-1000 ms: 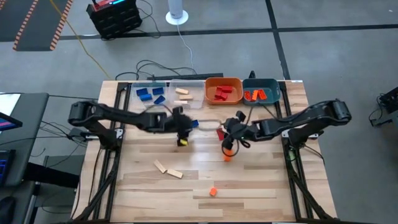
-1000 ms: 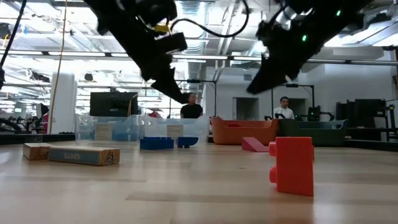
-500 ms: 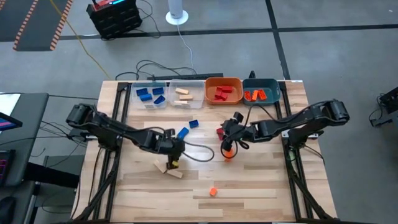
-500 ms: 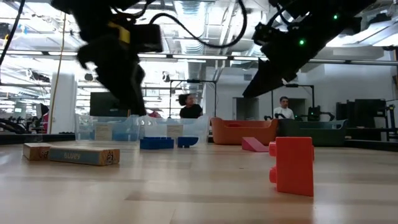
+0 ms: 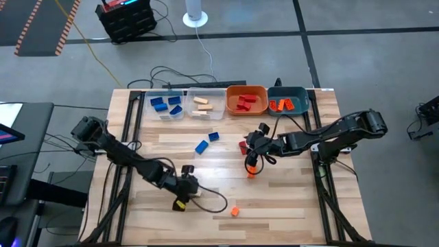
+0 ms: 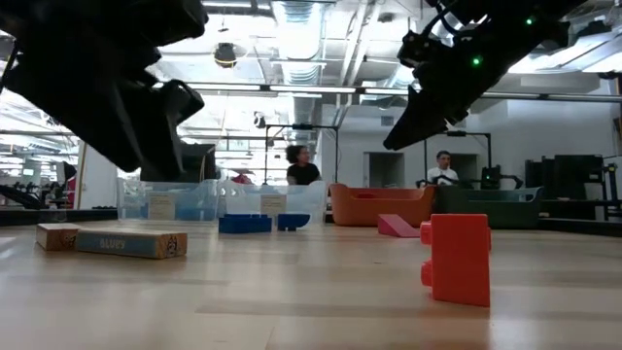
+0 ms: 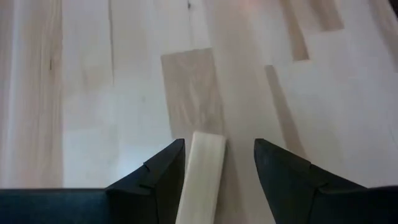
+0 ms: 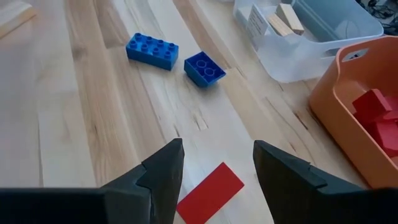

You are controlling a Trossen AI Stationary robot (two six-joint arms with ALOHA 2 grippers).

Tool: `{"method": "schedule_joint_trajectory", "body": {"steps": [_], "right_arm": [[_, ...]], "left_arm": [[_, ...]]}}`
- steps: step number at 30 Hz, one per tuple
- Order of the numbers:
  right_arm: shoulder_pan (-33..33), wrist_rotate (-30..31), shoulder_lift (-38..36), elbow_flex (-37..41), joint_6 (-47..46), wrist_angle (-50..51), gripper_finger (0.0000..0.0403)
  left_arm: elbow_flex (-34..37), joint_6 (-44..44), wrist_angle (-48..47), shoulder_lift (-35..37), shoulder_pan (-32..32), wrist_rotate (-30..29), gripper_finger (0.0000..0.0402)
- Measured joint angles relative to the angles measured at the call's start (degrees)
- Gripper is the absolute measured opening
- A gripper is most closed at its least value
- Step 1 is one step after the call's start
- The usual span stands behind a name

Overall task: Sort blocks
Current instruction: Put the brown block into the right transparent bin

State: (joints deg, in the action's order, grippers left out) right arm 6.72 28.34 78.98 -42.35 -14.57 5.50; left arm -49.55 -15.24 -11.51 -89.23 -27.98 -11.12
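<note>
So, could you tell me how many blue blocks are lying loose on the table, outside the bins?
2: a long blue block and a smaller blue block just beside it, both mid-table before the clear bins. Others may be hidden.

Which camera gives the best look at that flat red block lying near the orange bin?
The right wrist view: the red block lies close, between the right tool's open fingers. The high view shows a small red patch beside that tool; the low view shows a distant wedge. The left wrist view misses it.
</note>
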Motion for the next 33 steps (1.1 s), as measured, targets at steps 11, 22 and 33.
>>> {"method": "schedule_joint_trajectory", "body": {"steps": [11,22,33], "right_arm": [[0.5,0.0,0.0,0.0,0.0,-0.3,0.0226],[0.8,0.0,0.0,0.0,0.0,-0.3,0.0226],[0.8,0.0,0.0,0.0,0.0,-0.4,0.0226]], "left_arm": [[11.7,3.4,20.1,0.0,-2.1,-7.2,0.0187],[21.1,5.7,34.9,0.0,-2.8,-7.2,0.0187],[21.3,5.7,36.5,-5.6,-2.3,-5.8,0.0187]]}}
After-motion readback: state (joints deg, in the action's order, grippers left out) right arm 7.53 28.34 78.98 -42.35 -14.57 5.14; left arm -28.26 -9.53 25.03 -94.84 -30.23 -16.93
